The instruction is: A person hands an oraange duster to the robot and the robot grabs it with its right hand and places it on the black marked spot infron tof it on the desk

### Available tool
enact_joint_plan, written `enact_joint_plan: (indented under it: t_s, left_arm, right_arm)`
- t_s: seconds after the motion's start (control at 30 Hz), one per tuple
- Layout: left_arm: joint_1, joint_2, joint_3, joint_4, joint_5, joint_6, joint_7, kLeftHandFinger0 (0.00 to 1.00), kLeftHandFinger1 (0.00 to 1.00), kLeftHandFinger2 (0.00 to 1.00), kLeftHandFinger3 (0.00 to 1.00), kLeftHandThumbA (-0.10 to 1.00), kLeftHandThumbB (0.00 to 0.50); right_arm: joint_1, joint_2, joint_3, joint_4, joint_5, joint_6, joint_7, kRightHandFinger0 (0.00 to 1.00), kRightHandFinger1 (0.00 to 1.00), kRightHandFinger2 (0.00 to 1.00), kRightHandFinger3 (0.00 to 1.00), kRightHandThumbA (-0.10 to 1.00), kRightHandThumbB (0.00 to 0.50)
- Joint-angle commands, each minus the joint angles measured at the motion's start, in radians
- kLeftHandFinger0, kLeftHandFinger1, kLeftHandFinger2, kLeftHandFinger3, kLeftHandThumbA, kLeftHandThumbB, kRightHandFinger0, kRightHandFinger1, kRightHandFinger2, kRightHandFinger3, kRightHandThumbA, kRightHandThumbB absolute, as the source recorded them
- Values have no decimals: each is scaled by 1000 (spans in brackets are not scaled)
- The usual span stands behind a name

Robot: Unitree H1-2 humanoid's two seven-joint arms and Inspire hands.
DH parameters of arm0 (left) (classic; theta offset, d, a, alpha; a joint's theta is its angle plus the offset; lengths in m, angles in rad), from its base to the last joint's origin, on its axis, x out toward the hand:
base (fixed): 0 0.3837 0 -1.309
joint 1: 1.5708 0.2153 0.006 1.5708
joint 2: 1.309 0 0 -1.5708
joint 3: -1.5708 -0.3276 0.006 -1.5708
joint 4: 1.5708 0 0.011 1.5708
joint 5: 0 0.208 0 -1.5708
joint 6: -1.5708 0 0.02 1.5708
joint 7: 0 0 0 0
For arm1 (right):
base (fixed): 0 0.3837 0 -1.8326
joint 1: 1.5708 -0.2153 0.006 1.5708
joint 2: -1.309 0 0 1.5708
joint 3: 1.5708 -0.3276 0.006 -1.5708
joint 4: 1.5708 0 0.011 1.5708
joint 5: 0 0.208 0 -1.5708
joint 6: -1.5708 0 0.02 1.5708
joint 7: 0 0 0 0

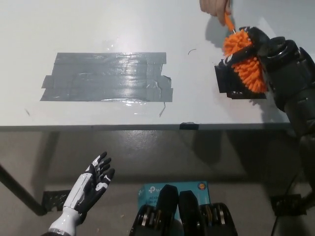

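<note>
Black right hand (pixel 256 51) open round fluffy orange microfibre duster (pixel 244 61), fingers not yet closed on its head. Duster hung over black taped square (pixel 231 81) at right of grey desk (pixel 147 29), tilted; contact with mark unclear. Person's hand (pixel 215 7) at top edge gripped duster's orange handle. White left hand (pixel 91 187) rested low, below desk edge, fingers spread, empty. Grey tape patch (pixel 108 77) lay mid-desk, well apart.
</note>
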Motion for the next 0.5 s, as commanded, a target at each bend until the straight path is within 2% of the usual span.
enact_joint_plan:
  t_s: [0.0, 0.03, 0.07, 0.1, 0.13, 0.17, 0.2, 0.23, 0.27, 0.3, 0.37, 0.43, 0.47]
  left_arm:
    - [-11, 20, -2, -33, -2, -19, -23, 1000, 1000, 1000, 1000, 652, 245]
    - [-13, 21, -2, -30, -1, -20, -23, 1000, 1000, 1000, 1000, 652, 243]
    - [-14, 21, -1, -28, -1, -21, -22, 1000, 1000, 1000, 1000, 647, 234]
    - [-15, 21, -1, -27, 1, -22, -20, 1000, 1000, 1000, 1000, 646, 234]
    - [-15, 21, 0, -28, 2, -18, -19, 1000, 1000, 1000, 1000, 645, 234]
    - [-14, 21, 0, -29, 0, -16, -19, 1000, 1000, 1000, 1000, 638, 231]
    - [-13, 20, 1, -31, -2, -14, -19, 1000, 1000, 1000, 1000, 636, 230]
    - [-14, 20, 1, -32, -3, -12, -19, 1000, 1000, 1000, 1000, 634, 230]
    - [-15, 21, 1, -32, -2, -13, -20, 1000, 1000, 1000, 1000, 634, 228]
    - [-23, 20, 0, -23, -1, -18, -20, 1000, 1000, 1000, 1000, 633, 228]
    - [-32, 20, 2, -18, -3, -14, -20, 1000, 1000, 1000, 1000, 631, 236]
    - [-34, 22, 3, -17, -3, -13, -20, 1000, 1000, 1000, 1000, 632, 236]
    - [-34, 22, 3, -16, -2, -14, -20, 1000, 1000, 1000, 1000, 632, 235]
  right_arm:
    - [-68, -21, 85, 32, -33, -24, 51, 1000, 1000, 1000, 1000, 767, 414]
    - [-69, -23, 101, 36, -44, -18, 50, 1000, 1000, 1000, 1000, 748, 409]
    - [-68, -26, 114, 41, -51, -14, 47, 1000, 1000, 1000, 1000, 535, 373]
    - [-67, -29, 132, 51, -57, -3, 43, 1000, 1000, 1000, 1000, 520, 395]
    - [-68, -31, 163, 63, -74, 16, 39, 1000, 1000, 1000, 1000, 397, 361]
    - [-65, -33, 178, 65, -82, 18, 38, 802, 913, 964, 1000, 128, 235]
    - [-62, -36, 194, 66, -84, 15, 38, 604, 702, 858, 1000, 47, 275]
    - [-63, -38, 220, 70, -96, 18, 44, 245, 382, 584, 1000, -50, 263]
    - [-61, -39, 246, 71, -115, 20, 44, 49, 133, 383, 1000, -90, 244]
    - [-53, -43, 287, 67, -143, 9, 19, 2, 100, 344, 1000, -100, 203]
    - [-46, -46, 300, 64, -138, -16, -19, 33, 161, 368, 1000, -100, 185]
    - [-42, -46, 305, 57, -127, -28, -35, 4, 203, 352, 1000, -100, 168]
    - [-40, -46, 305, 53, -123, -28, -38, 1, 198, 346, 1000, -100, 178]
